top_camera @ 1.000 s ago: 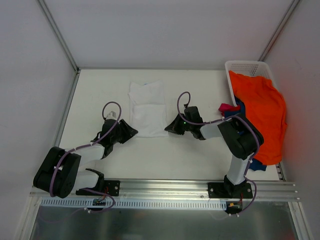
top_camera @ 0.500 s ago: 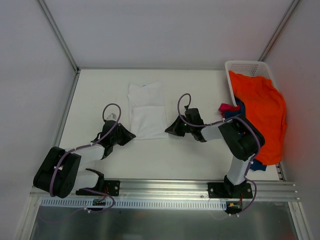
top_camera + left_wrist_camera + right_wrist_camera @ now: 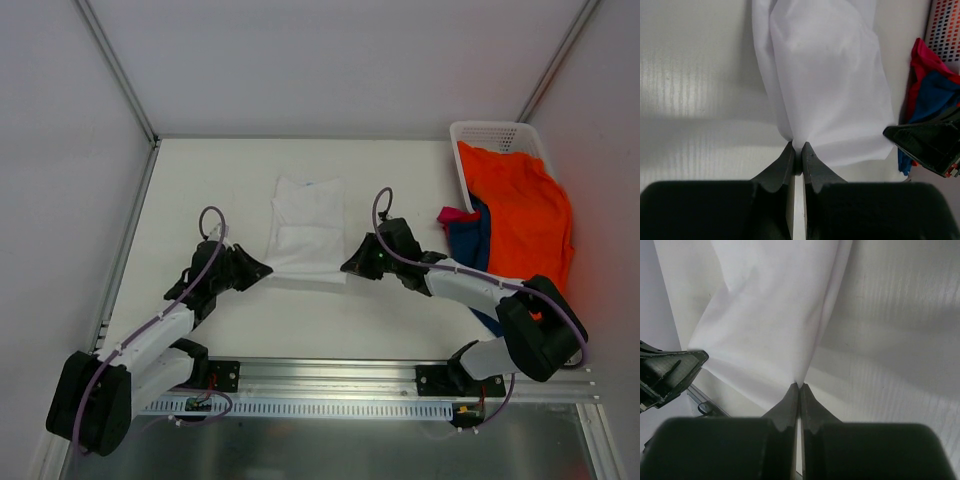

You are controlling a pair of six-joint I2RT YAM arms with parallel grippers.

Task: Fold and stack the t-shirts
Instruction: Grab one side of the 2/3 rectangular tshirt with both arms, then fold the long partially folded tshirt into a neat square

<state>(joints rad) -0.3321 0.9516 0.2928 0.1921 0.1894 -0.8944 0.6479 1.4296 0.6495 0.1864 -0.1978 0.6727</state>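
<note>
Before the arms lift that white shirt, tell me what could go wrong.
The left gripper and right gripper each pinch only a thin near corner of the white t-shirt; it may slip free. The folded layers could fall open when raised. The right arm has its elbow beside the orange t-shirt spilling from the basket and might snag it.

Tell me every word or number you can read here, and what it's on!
None can be read in any view.
On the white shirt, a tiny bluish spot at the collar, maybe a label: too small to read.
On the orange shirt, the basket and the table: no writing shows.
</note>
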